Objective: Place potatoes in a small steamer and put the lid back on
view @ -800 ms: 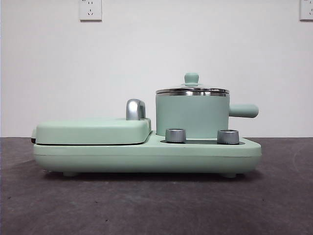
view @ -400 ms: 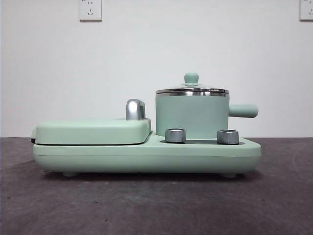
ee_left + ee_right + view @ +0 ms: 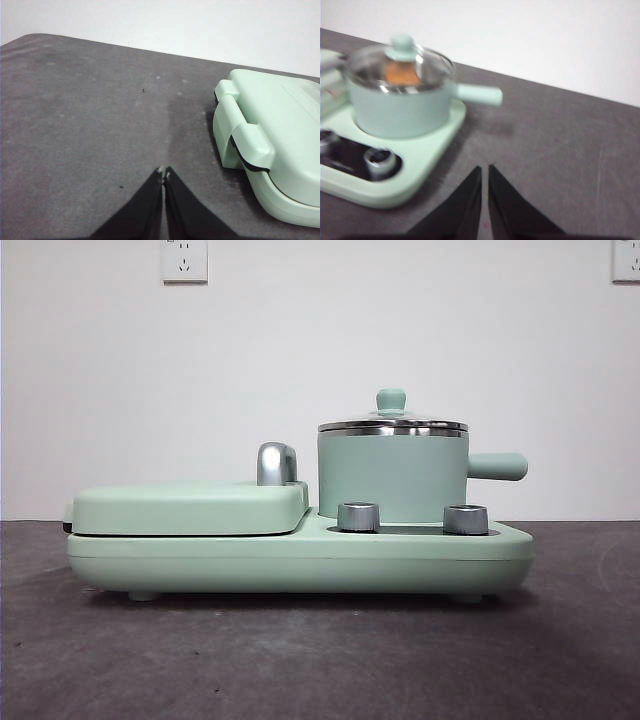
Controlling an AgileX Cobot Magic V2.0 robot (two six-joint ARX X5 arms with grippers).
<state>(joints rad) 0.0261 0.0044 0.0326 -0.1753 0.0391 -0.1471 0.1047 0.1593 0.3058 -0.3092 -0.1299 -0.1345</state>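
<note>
front view: low, at table height, level, close to the mint-green cooker base (image 3: pixel 300 555), facing the wall. left wrist view: above the table (image 3: pixel 75 125), angled down beside the griddle cover (image 3: pixel 280 130). right wrist view: angled down near the small steamer (image 3: pixel 400 107) (blurred). front and right wrist views share the steamer.

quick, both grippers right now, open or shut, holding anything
Left gripper: shut, holding nothing, over the table.
Right gripper: shut, holding nothing, beside the small steamer.

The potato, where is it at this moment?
The potato is inside the steamer, seen in the right wrist view through the glass lid that sits on the pot. In the front view it is hidden by the pot's wall.
</note>
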